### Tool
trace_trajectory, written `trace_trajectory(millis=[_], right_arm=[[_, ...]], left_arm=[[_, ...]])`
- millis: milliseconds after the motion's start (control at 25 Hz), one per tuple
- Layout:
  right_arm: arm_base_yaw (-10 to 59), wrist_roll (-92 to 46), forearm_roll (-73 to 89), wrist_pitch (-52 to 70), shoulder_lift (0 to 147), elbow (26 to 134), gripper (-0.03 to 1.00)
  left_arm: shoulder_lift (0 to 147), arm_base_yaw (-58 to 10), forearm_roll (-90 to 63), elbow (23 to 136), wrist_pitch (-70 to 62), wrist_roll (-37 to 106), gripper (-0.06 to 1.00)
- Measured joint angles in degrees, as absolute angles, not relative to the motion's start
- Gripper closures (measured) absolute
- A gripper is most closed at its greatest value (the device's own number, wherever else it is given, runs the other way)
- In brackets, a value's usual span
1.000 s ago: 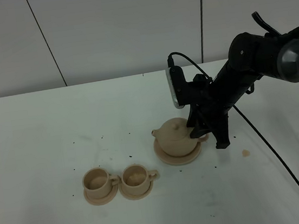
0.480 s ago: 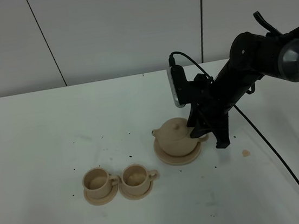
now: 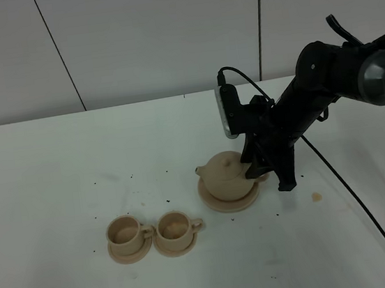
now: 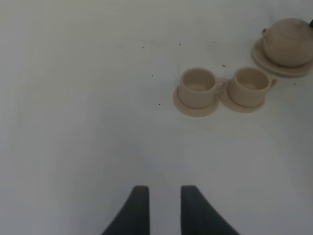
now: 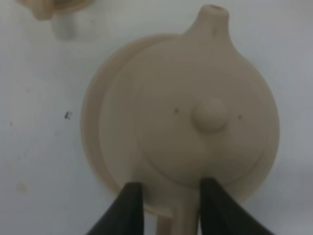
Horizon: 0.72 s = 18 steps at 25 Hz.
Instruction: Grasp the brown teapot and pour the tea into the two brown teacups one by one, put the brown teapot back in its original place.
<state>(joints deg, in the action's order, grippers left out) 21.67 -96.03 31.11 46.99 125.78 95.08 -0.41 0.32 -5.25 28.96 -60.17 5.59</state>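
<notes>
- The brown teapot (image 3: 224,175) sits upright, lid on, on the wide round saucer (image 3: 232,206) near the middle of the white table (image 3: 56,175). Its spout points to 9 o'clock and its loop handle to 3 o'clock.
- The right gripper (image 5: 170,186) reaches in from 2 o'clock, with its dark fingers (image 5: 128,208) standing either side of the handle. The jaws are parted, and a thin pale sliver shows between one finger and the handle (the other finger looks to be right against it). The pot rests on the saucer rather than hanging from the grip.
- The two brown teacups (image 3: 124,231) (image 3: 173,226) stand side by side at about 8 o'clock from the teapot, each on its own small saucer (image 3: 130,257). Their handles point to 3 o'clock.
- The left gripper (image 4: 164,203) hangs over bare table well apart from the cups, jaws a little way apart and holding nothing.
- Dark specks (image 3: 129,174) dot the table at 9 to 10 o'clock from the pot.
- A tan crumb (image 3: 316,197) lies at 4 o'clock, beside the black cable (image 3: 354,198).
</notes>
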Motion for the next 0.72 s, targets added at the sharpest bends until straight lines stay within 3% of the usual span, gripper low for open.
trace_trajectory(millis=[720], right_arm=[[21.7, -95.4, 30.7, 46.9, 125.7, 95.1, 0.67]], left_arm=[[-0.4, 0.3, -5.3, 29.0, -60.2, 5.6, 0.71]])
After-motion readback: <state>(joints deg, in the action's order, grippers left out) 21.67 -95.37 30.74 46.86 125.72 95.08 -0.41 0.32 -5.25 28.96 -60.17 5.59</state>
